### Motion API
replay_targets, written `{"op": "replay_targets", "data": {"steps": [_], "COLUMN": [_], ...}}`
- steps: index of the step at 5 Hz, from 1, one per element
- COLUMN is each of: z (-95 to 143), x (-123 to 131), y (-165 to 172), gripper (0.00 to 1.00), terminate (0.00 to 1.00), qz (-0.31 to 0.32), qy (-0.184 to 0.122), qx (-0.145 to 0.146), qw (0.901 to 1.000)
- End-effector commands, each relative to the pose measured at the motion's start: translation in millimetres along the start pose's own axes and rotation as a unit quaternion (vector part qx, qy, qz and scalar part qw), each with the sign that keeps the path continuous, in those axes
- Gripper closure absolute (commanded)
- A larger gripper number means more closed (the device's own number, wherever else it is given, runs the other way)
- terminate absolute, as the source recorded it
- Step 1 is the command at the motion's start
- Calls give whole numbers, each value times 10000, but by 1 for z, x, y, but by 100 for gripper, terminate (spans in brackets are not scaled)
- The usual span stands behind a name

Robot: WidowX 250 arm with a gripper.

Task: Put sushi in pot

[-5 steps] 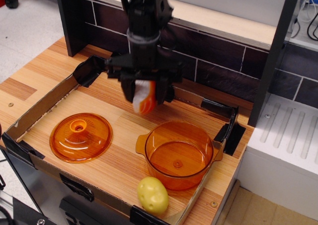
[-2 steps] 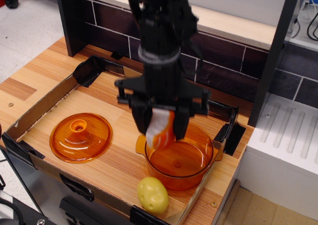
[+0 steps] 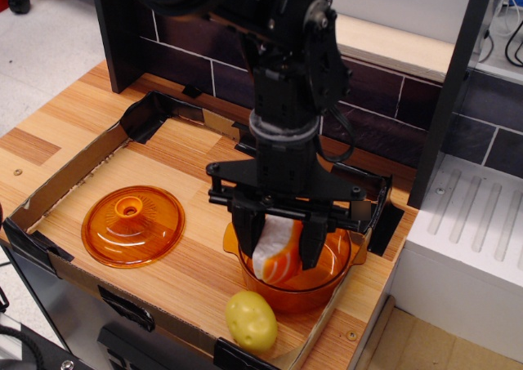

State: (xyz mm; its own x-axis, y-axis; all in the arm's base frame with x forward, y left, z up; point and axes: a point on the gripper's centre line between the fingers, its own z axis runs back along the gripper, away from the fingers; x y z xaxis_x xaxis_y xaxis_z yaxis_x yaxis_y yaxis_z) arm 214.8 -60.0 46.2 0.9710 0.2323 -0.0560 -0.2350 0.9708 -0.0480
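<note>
Here, in the only view, the black gripper [image 3: 278, 247] hangs straight down over the pot [image 3: 327, 278], its two dark fingers [image 3: 313, 244] clamped on the sushi [image 3: 274, 249]. The sushi is a small oblong piece, matte white on one side with glossy orange striping on the other, held tilted with its lower end inside the pot's rim; whether it touches the bottom cannot be told. The pot is round, of transparent orange plastic, with a small handle showing at its 9 o'clock side, and it stands at the 4 o'clock part of a shallow cardboard tray [image 3: 57, 192] with black-taped corners. Inside the tray at 9 o'clock from the pot, well apart, lies a flat domed orange lid [image 3: 133, 225] with a central knob. Just beside the pot at its 7 o'clock sits a yellow dimpled potato toy [image 3: 251, 321], rounded and dull. The tray rests on a wood-grain table [image 3: 37, 137] backed by dark tile.
</note>
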Motion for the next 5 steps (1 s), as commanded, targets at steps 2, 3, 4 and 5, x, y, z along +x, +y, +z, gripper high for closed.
{"op": "replay_targets", "data": {"steps": [2, 3, 4, 5], "z": [-9, -15, -17, -11], "x": [15, 17, 20, 24], "y": [-7, -9, -8, -8], "gripper": [100, 0, 0, 0], "terminate": [0, 0, 0, 0], "qz": [104, 161, 222, 214], "qy": [-7, 81, 87, 7], "qx": [-50, 36, 55, 30], "qw": [9999, 9998, 9997, 9998]}}
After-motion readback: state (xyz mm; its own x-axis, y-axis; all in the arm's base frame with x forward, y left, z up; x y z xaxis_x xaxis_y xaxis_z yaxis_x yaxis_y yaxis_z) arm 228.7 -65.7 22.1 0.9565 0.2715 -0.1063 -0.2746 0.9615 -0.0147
